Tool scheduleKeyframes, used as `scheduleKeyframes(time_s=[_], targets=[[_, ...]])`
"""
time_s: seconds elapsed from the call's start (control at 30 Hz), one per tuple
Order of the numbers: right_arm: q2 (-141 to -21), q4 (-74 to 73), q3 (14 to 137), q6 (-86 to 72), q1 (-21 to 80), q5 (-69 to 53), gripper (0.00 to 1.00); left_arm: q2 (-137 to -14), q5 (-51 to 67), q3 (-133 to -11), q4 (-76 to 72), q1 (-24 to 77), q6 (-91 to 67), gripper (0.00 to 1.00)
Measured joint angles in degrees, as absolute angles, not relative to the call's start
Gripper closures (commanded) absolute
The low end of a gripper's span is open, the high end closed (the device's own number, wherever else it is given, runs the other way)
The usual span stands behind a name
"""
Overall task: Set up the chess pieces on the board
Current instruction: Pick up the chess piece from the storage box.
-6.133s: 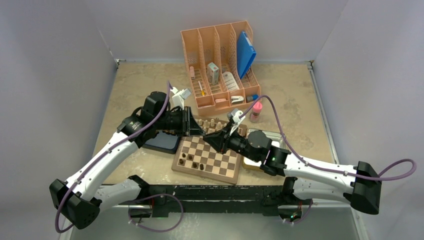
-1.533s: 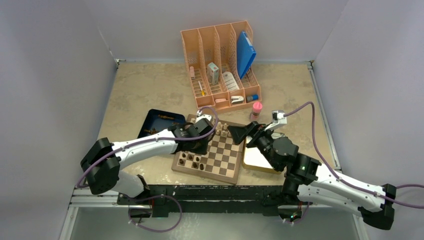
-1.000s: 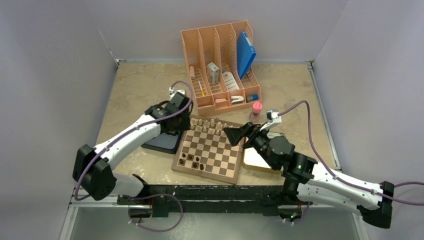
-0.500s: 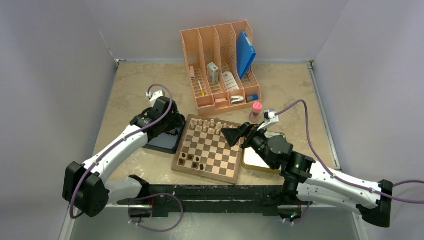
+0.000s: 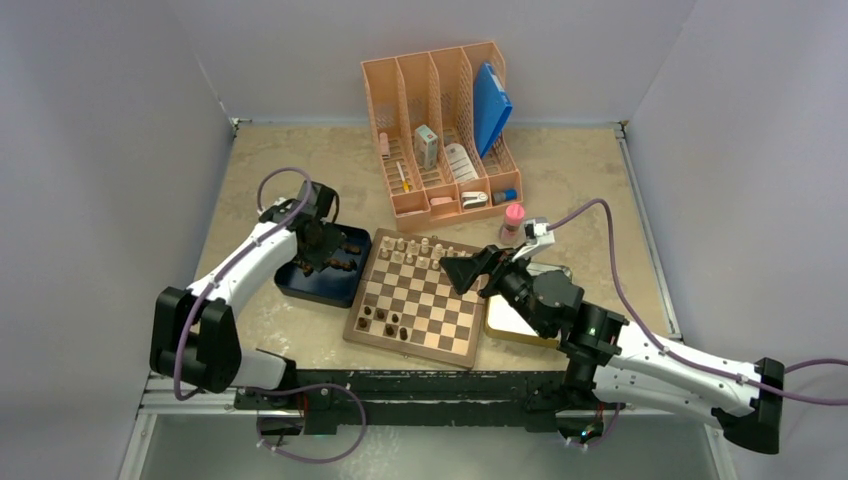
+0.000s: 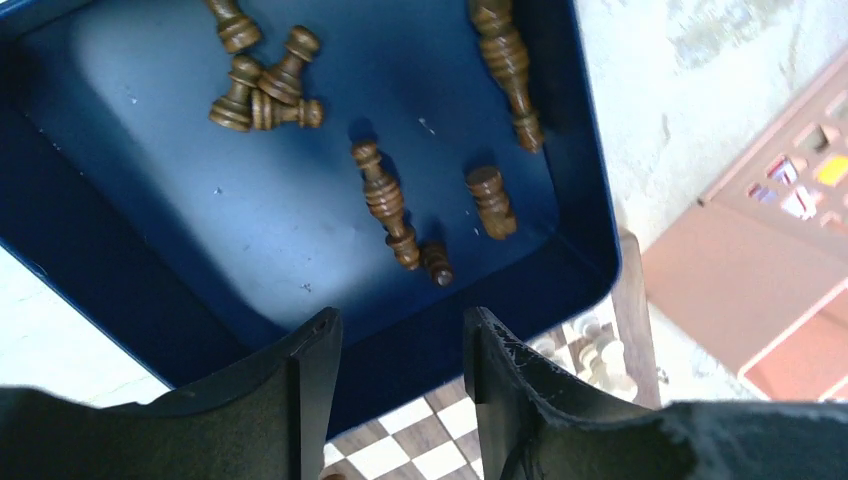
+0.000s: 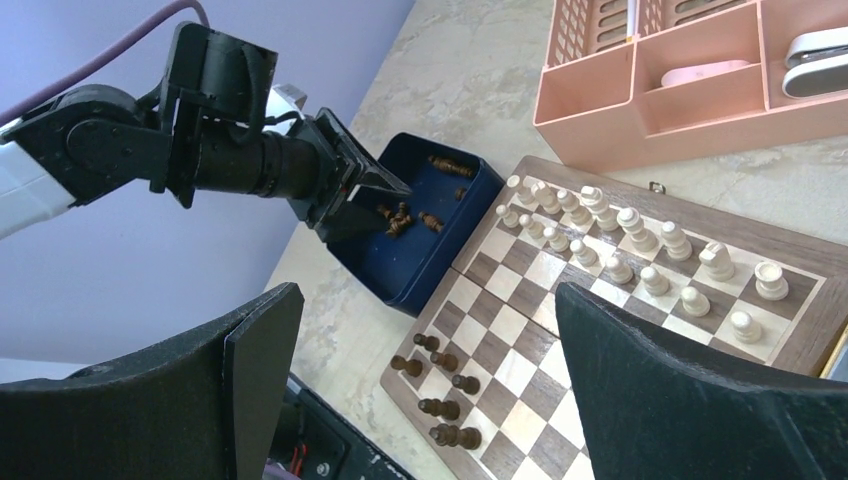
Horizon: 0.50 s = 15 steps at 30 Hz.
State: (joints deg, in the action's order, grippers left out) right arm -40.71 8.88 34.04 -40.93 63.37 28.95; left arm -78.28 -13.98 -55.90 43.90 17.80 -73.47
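While pale walls (image 5: 110, 150) enclose, board (image 5: 440, 312) on beige tabletop (image 5: 580, 180)

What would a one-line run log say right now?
left gripper: open, empty, over dark blue tray | dark chess pieces: some lying in tray, some on chessboard | right gripper: open, empty, above chessboard

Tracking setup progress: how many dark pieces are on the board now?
6 dark pieces, all at the board's near-left corner: three in the edge row, three in the next. The right tool overhangs a few squares; probably none hidden.
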Motion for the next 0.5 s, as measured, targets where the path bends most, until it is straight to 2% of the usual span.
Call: scheduleKeyframes(time_s=[0.5], targets=[[-42.85,9.37,34.04,-41.12,63.37,28.91,0.02,-88.12,-8.97,-56.25,41.50,13.76,-81.91,0.60]])
